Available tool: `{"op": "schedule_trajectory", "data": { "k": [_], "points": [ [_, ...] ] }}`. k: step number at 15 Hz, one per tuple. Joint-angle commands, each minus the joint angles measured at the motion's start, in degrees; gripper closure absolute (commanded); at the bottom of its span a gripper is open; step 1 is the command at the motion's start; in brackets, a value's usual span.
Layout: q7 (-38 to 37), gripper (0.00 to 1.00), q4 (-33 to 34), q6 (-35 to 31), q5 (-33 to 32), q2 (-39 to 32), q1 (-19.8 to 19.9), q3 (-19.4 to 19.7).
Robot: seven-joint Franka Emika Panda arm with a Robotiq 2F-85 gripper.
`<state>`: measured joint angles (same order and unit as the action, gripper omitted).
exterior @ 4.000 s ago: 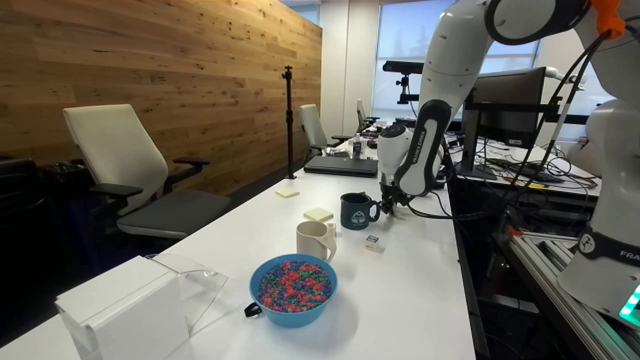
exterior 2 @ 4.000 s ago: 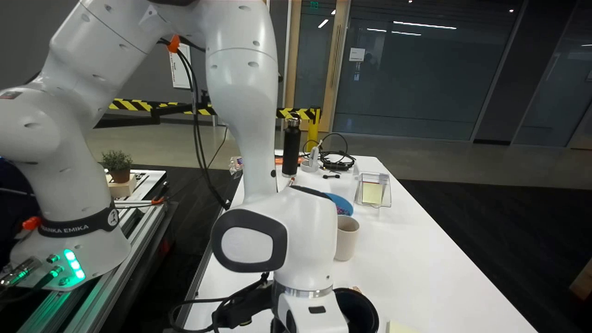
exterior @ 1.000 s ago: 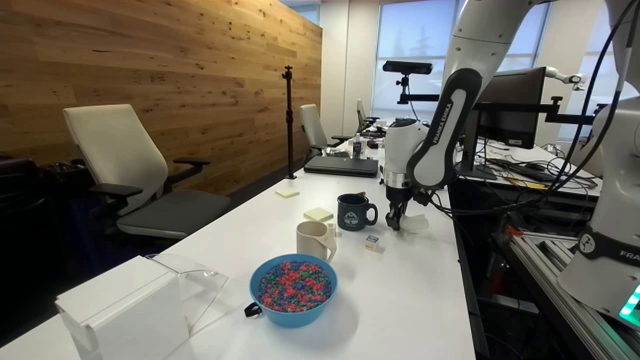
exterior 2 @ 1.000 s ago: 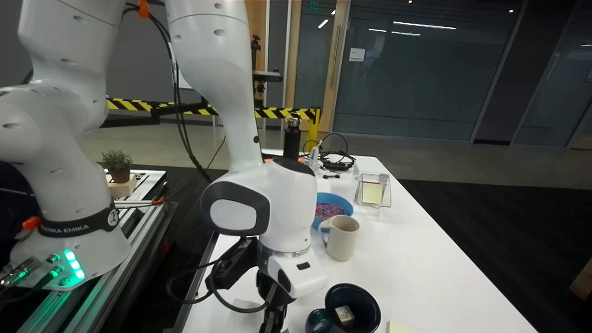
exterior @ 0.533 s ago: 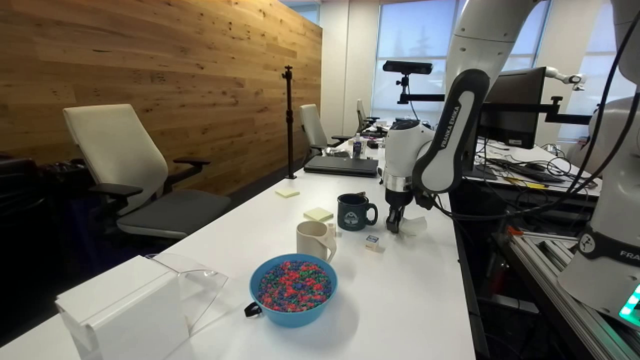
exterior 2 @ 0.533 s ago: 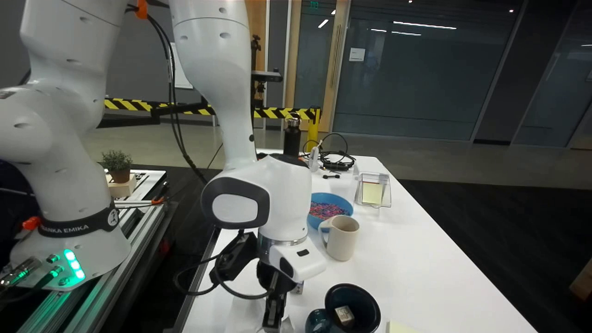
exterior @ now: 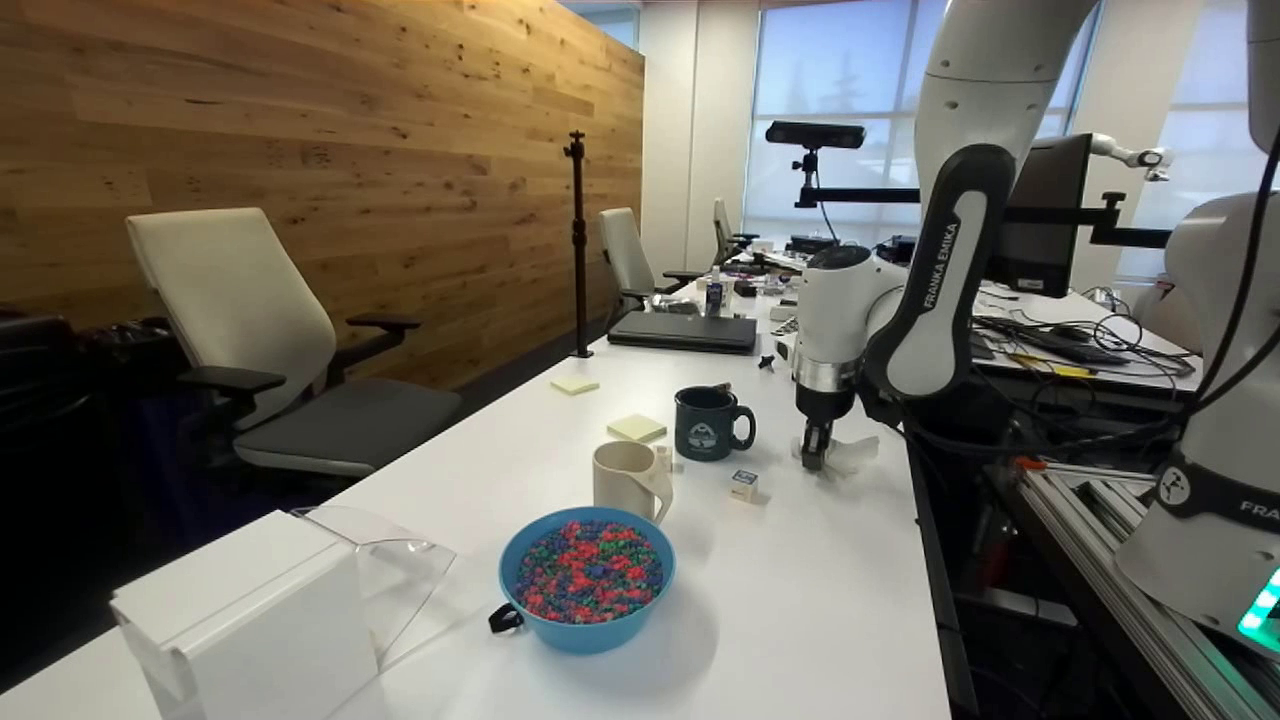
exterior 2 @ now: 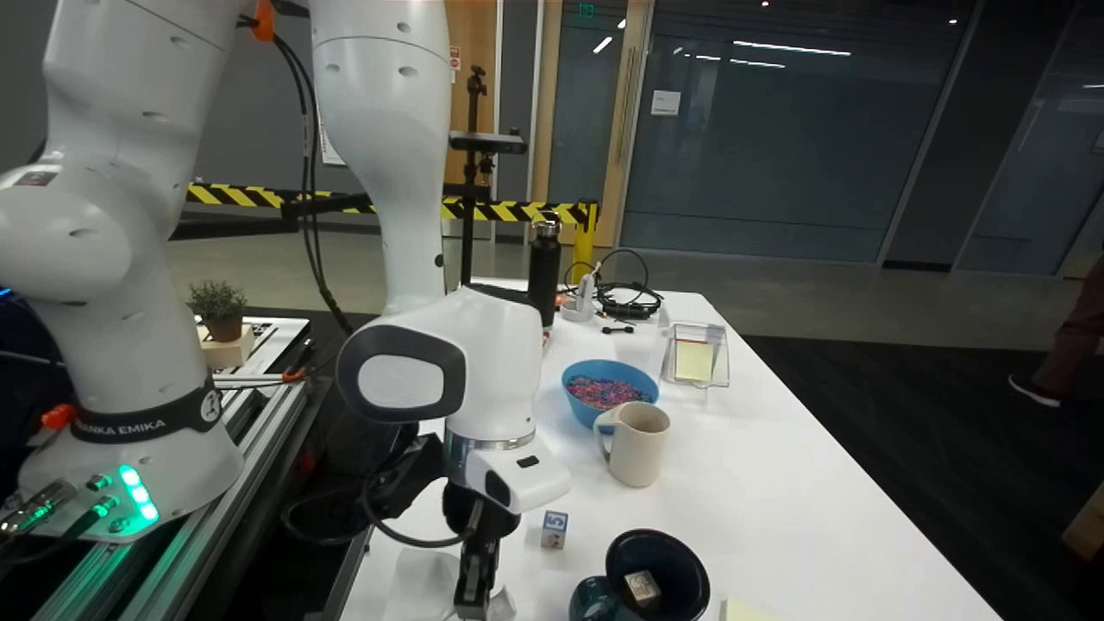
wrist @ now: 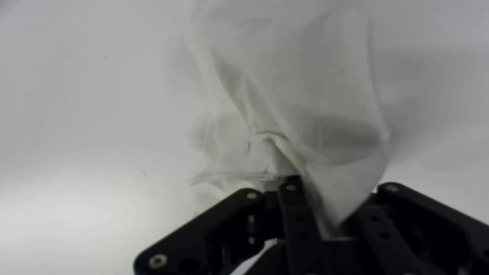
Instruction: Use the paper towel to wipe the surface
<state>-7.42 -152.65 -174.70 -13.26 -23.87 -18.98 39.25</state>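
Observation:
The paper towel is a crumpled white sheet at my gripper, low at the white tabletop surface. In the wrist view the towel spreads ahead of the fingers, with a folded corner between them that hides part of the right finger. My gripper points down and is shut on the towel, its tips at or just above the surface; exact contact cannot be told. The gripper also shows in an exterior view, with towel on both sides of it.
A dark green mug holding a block and a lettered cube stand close to the gripper. A cream mug, a blue bowl of beads and sticky notes are further off. The table edge runs along the robot's side.
Over four seconds my gripper came from behind the dark mug's handle to its present place, carrying the towel. In the last second it slid towards the robot-side edge. The dark mug shifted slightly earlier.

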Motion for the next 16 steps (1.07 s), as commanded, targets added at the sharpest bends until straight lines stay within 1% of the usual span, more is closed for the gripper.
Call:
{"op": "schedule_trajectory", "data": {
  "k": [1, 2, 6, 10, 13, 16],
  "points": [
    [1.2, 0.99, -2.4, -1.7, -1.3, -0.2, -2.4, 4.0],
    [1.4, 0.99, -2.4, -1.6, -1.1, -0.3, -2.7, 4.6],
    [1.8, 0.99, -0.6, 0.5, 0.4, -0.5, -0.9, 5.2],
    [0.7, 0.99, 2.9, 2.7, 2.4, -0.8, 2.3, 2.4],
    [-0.3, 0.99, 6.0, 3.9, 3.0, -1.7, 5.3, -1.2],
    [-1.7, 0.99, 8.7, 4.8, 2.9, -3.0, 7.5, -4.4]
  ]
}}
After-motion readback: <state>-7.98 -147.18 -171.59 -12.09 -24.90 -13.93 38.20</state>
